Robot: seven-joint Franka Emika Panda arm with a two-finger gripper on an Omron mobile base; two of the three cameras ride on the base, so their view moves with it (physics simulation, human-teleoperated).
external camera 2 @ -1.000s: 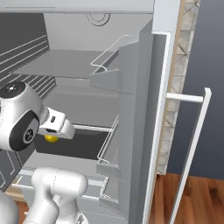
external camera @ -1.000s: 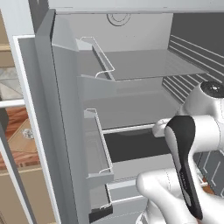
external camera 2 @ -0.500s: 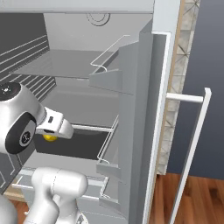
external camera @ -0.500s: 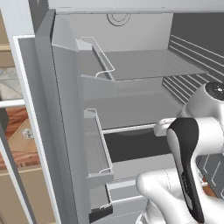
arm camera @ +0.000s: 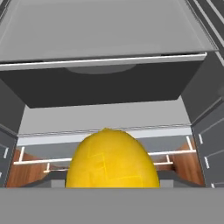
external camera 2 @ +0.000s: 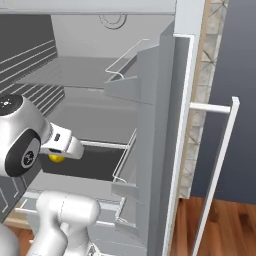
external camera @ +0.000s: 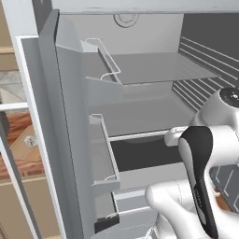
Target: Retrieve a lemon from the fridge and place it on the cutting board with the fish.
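Left base view: your arm (external camera: 200, 182) reaches into the open fridge (external camera: 154, 116). The door shelves (external camera: 103, 154) stand just beside the path out. If you swing wide on the way back, the arm could bump them, and a bump could knock the fruit loose. Pull straight back first.

Right base view: the gripper (external camera 2: 59, 153) hangs in front of the dark gap under a grey shelf (external camera 2: 95, 117). The lemon (external camera 2: 55, 159) peeks out as a yellow spot right at the hand, partly hidden by it. Nothing is under it, so I think the fingers are closed on it and holding it up. It is too small here to tell which way it points. The other door's shelves (external camera 2: 131, 150) are near on this side too. Turn too soon and the hand may catch their wire rail.

Hand view: the lemon (arm camera: 111, 161) is big and close, at the bottom middle. It hides the fingers, so you cannot see how much of it they hold. It is shaped like an egg. In this picture its long way runs from bottom to top, and its little pointy tip is at the top. A round, smooth fruit can slip or spin in a thin grip. A fast jerk could make it pop out and fall to the wooden floor (arm camera: 188, 168) you see below. Move slowly and keep the squeeze steady. The cutting board and the fish are somewhere else.
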